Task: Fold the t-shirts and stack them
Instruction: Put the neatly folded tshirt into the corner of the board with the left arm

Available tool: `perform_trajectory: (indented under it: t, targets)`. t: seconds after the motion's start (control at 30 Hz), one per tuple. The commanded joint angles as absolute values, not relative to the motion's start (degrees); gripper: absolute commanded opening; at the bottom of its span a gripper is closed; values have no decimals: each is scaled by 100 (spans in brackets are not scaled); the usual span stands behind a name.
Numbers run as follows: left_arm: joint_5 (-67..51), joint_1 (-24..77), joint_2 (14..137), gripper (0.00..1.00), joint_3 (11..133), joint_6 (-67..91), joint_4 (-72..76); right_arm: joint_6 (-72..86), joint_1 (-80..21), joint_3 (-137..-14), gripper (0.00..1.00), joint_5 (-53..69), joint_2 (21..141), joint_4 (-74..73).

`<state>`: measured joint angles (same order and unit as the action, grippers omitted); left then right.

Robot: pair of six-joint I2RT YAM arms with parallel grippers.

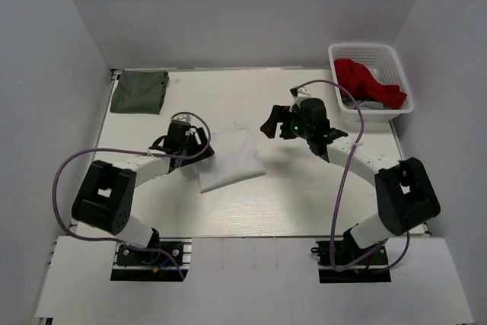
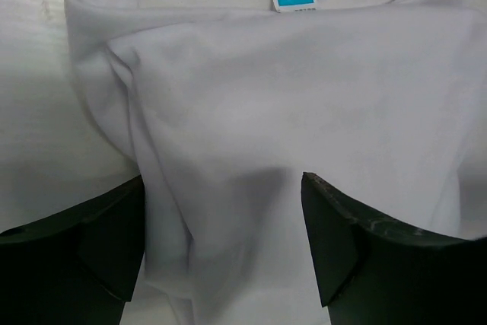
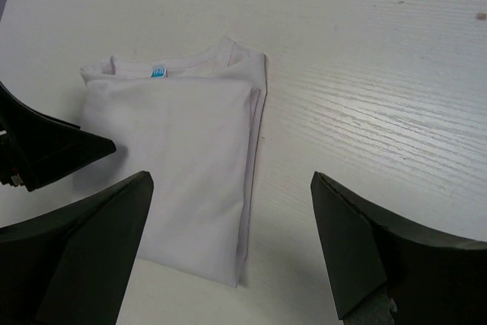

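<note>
The folded white t-shirt (image 1: pixel 230 159) lies centred on the surface (image 1: pixel 304 203), well apart from the grey-green t-shirt (image 1: pixel 139 90) at its far-left corner; with the left fingers (image 2: pixel 76 241) open astride its edge and the right fingers (image 3: pixel 380 249) open nearby, pinching only the top layer could unfold it.

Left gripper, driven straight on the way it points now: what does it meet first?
Probably the white t-shirt: the left gripper points at it, jaws open, folded cloth filling the gap ahead.

Black joints (image 1: pixel 106 194), white links (image 1: pixel 146 165), looping purple cables (image 1: pixel 340 188), black wedge-shaped gripper fingers (image 2: pixel 72 256), small green light (image 1: pixel 294 127)
</note>
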<state>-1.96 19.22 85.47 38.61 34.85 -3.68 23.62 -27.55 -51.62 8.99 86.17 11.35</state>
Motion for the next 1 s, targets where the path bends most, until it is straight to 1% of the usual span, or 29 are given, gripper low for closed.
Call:
perform_trajectory:
  t: [0.0,0.03,0.07,0.1,0.17,0.2,0.27,0.3,0.43,0.53,0.57,0.6,0.67,0.7,0.8,0.9,0.97]
  targets:
    - [-589,2047,9087,85,3788,3279,-316,2417,-2742,-5080,90,572,8508,1319]
    - [-589,2048,9157,80,3788,3278,-316,2400,-2742,-5080,90,563,8499,1310]
    - [-589,2109,9297,64,3849,3209,-255,2417,-2760,-5045,90,528,8490,1327]
    - [-493,2109,9377,55,3850,3130,-255,2417,-2742,-5001,90,458,8482,1405]
    - [-344,2170,9535,40,4112,3077,-499,2452,-2742,-4957,90,378,8464,1476]
    - [-151,2171,9658,28,4183,3076,-562,2487,-2742,-4887,90,247,8455,1494]
    - [78,2171,9729,11,4350,3024,-615,2505,-2742,-4852,90,185,8446,1520]
    - [149,2171,9729,0,4403,3023,-615,2522,-2725,-4782,90,132,8429,1529]
    - [325,2171,9651,0,4999,2638,-738,2479,-2725,-4693,90,26,8367,1556]
    - [378,2092,9528,0,5536,1980,-791,2434,-2707,-4632,90,-358,8315,1521]
    - [265,2022,9527,0,5702,1751,-861,2408,-2716,-4623,90,-291,8288,1512]
    - [438,2021,9614,0,6087,1262,-1044,2400,-2716,-4553,90,-394,8253,1512]
    - [553,2021,9790,0,6511,898,-1282,2408,-2707,-4509,90,-543,8192,1477]
    - [501,2021,9904,0,6930,688,-1562,2417,-2716,-4491,90,-606,8070,1450]
    - [720,1969,10326,0,7626,98,-1994,2426,-2716,-4290,90,-1088,7745,1424]
    - [1325,1899,10581,0,7961,-315,-1943,2408,-2725,-4087,90,-1660,7385,1441]
    - [1476,1846,10669,0,8016,-588,-1811,2373,-2724,-3956,90,-1949,7217,1450]
